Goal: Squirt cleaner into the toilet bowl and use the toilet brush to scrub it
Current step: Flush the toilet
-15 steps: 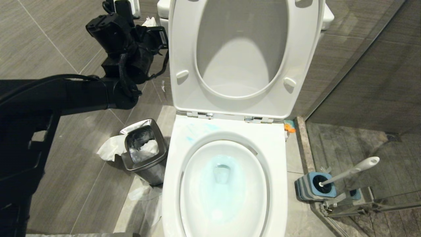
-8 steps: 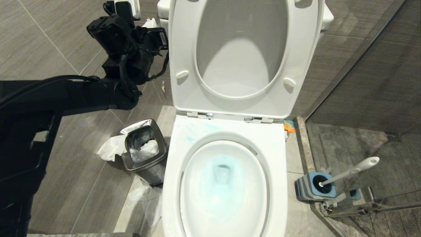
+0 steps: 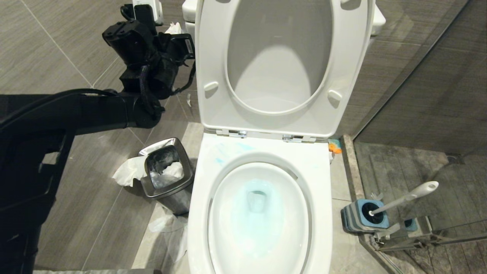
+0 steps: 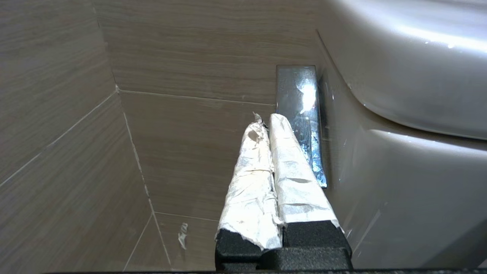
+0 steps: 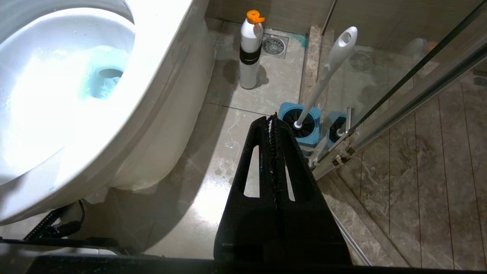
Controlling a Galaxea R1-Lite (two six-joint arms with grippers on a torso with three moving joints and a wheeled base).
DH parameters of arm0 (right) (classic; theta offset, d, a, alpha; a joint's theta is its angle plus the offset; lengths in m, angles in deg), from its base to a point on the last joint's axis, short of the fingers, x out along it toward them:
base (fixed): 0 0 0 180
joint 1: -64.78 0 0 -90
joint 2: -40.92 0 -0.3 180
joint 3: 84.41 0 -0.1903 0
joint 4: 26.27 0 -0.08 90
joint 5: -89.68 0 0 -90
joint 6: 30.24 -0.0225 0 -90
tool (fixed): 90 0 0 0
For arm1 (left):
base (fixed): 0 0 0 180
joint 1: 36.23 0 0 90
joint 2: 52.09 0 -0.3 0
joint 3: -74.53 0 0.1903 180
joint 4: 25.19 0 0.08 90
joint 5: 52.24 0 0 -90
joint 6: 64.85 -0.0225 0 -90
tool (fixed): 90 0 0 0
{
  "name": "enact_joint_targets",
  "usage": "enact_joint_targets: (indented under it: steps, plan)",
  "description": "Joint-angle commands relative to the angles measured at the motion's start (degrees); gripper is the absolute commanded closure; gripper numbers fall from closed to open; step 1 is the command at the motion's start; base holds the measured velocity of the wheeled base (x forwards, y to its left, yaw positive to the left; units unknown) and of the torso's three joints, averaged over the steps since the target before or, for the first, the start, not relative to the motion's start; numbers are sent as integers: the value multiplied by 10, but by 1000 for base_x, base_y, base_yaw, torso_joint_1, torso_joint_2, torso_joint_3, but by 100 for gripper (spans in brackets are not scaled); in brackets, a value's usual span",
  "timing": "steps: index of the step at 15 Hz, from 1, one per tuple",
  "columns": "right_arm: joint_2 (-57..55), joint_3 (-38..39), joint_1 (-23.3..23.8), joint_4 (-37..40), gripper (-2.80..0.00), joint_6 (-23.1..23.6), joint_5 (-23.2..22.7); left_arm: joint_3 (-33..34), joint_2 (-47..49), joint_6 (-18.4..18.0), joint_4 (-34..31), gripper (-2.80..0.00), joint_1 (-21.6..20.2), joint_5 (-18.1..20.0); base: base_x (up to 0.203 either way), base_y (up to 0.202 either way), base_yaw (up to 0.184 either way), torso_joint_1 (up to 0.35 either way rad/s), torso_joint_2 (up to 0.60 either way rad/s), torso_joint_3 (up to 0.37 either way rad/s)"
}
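The white toilet bowl (image 3: pixel 262 152) stands with its seat and lid up. Pale blue cleaner (image 3: pixel 258 213) tints the water and smears the rim behind the basin. The toilet brush (image 3: pixel 407 198) leans in its blue-and-grey holder (image 3: pixel 365 215) on the floor to the right. My left arm (image 3: pixel 148 57) is raised beside the tank at the upper left. Its left gripper (image 4: pixel 266 116) is shut with nothing in it, tips close to a chrome plate (image 4: pixel 300 114) on the tank's side. In front of and above the toilet brush (image 5: pixel 327 68), my right gripper (image 5: pixel 272 118) is shut and holds nothing.
A steel waste bin (image 3: pixel 165 171) with crumpled paper stands left of the toilet. A white bottle with an orange cap (image 5: pixel 250 49) stands behind the bowl on the right, near a floor drain (image 5: pixel 274 45). A glass shower door's metal track (image 3: pixel 437 238) runs just beyond the brush holder.
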State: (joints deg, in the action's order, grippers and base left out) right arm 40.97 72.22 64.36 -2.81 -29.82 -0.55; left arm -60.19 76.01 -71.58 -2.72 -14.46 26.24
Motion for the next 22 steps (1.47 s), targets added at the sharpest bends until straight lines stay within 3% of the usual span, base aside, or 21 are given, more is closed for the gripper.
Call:
enact_joint_targets:
  steps: [1,22]
  plan:
    - [0,0,0,0,0,0,0,1,13,1,4,0,2,-3,0,0,0,0,0,0]
    - [0,0,0,0,0,0,0,1,11,-5,22,0,15,-11,0,0,0,0,0,0]
